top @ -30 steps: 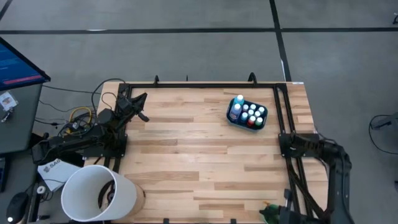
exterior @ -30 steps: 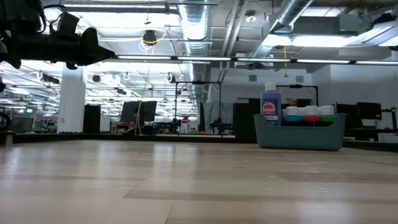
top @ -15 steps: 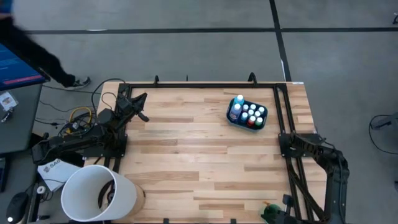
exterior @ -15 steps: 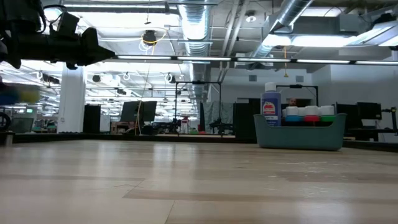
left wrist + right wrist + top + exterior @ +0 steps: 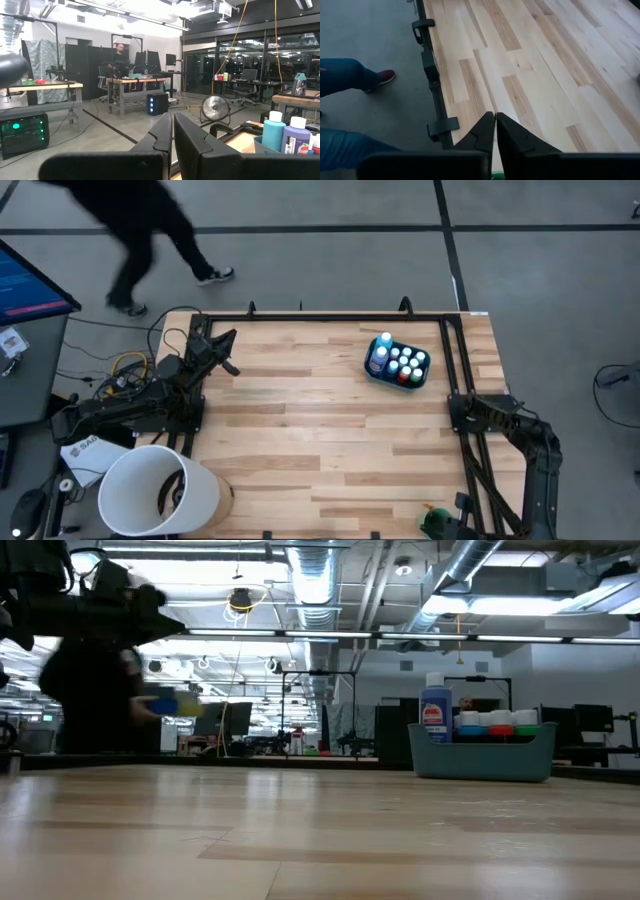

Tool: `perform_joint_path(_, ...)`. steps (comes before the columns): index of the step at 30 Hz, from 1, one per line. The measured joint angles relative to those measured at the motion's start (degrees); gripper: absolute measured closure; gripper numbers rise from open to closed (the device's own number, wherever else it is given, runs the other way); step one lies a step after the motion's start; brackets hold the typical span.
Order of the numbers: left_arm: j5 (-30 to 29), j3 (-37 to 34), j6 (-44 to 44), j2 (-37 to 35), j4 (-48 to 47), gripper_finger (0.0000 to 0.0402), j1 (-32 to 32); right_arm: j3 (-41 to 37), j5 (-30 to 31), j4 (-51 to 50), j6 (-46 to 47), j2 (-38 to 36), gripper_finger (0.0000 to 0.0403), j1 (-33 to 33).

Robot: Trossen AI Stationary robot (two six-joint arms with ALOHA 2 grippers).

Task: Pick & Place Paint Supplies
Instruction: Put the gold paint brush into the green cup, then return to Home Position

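The wooden table [image 5: 330, 430] serves as landmark; a teal plastic tub [image 5: 396, 377] sits on it near its far right corner; a big white bucket [image 5: 157, 492] stands at its near left corner; a person in dark clothes [image 5: 140, 225] walks on the grey floor beyond its far left corner; a monitor [image 5: 30, 280] and tangled cables [image 5: 125, 370] lie off its left edge.

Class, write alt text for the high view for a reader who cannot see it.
A teal tub of white-capped paint bottles sits near the far right of a wooden table. The left gripper rests shut at the left edge, the right arm waits at the right edge, and a person walks past beyond the table.
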Motion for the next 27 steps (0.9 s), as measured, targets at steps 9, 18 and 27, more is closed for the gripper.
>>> perform_joint_path(9, 0.0, 0.0, 0.0, 0.0, 0.0, 0.0394, 0.0, 0.0, -1.1, 0.0, 1.0, 0.0, 0.0337, -0.5)
perform_joint_path(18, 0.0, 0.0, 0.0, 0.0, 0.0, 0.0394, 0.0, 0.0, 12.4, 0.0, -14.1, -4.7, 0.033, -9.6)
perform_joint_path(27, 0.0, 0.0, 0.0, 0.0, 0.0, 0.0394, 0.0, 0.0, 0.8, 22.9, -58.3, -18.1, 0.0396, -23.9)
